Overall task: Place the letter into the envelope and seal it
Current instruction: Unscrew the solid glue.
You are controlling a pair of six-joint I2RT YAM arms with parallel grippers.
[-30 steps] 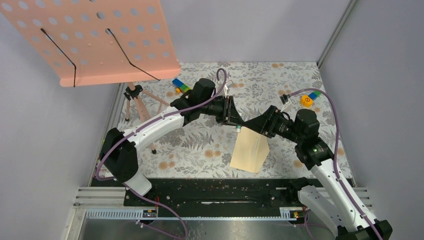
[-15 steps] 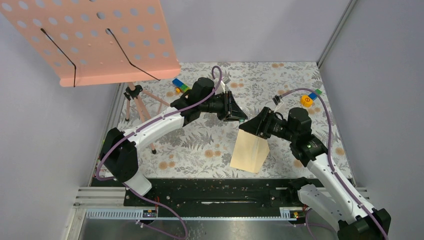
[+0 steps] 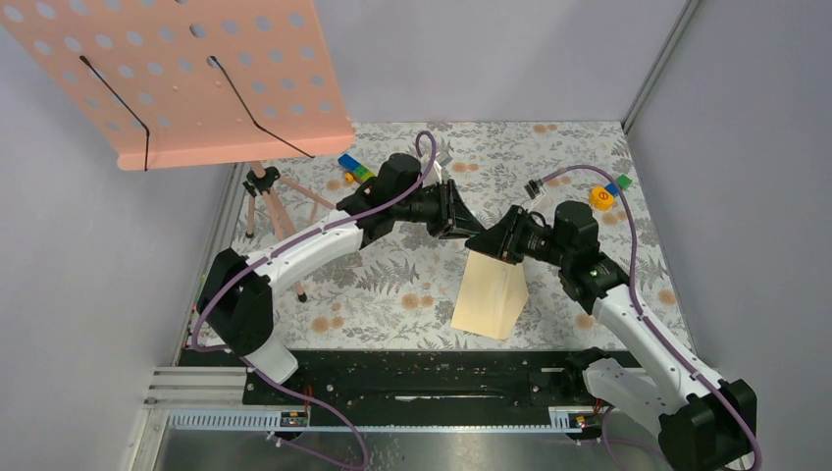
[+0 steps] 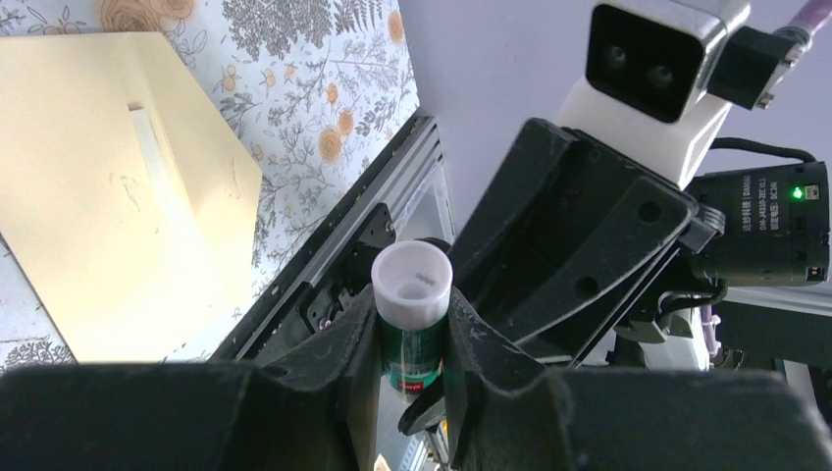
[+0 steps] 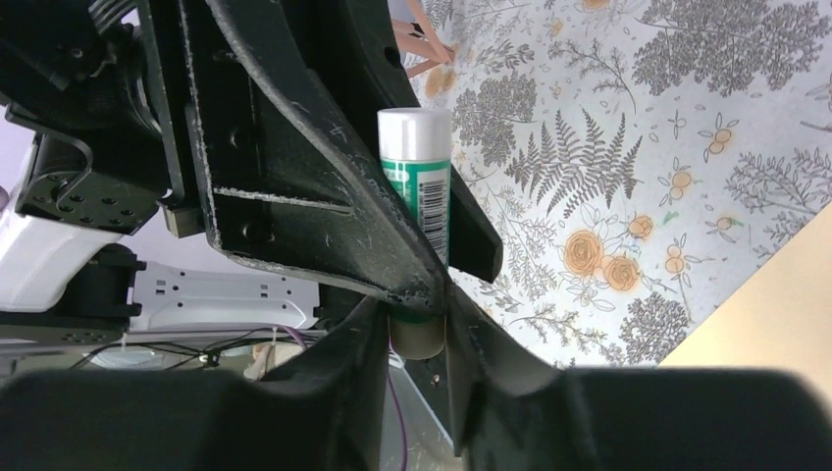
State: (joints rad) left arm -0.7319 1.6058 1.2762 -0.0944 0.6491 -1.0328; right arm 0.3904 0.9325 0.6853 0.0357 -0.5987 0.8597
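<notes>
A green glue stick (image 4: 412,319) with white ends is held in the air between both arms. My left gripper (image 4: 412,334) is shut on its green body. My right gripper (image 5: 419,319) faces it and is shut on the stick's (image 5: 420,186) pale end cap. In the top view the two grippers (image 3: 467,230) (image 3: 491,242) meet tip to tip above the envelope's far edge. The tan envelope (image 3: 491,294) lies flat on the table, flap (image 4: 211,186) folded out. A narrow paler strip (image 4: 149,132) shows at the flap's fold. The letter is not visible as a separate sheet.
A peach perforated board (image 3: 196,78) on a wooden tripod (image 3: 270,206) overhangs the back left. Coloured blocks (image 3: 355,167) lie behind the left arm, and a yellow round piece (image 3: 601,198) sits at the back right. A black rail (image 3: 422,373) runs along the near edge.
My right arm has moved left to meet the left gripper, and its jaws have shut on the glue stick's cap end. The left gripper kept its hold and shifted slightly.
</notes>
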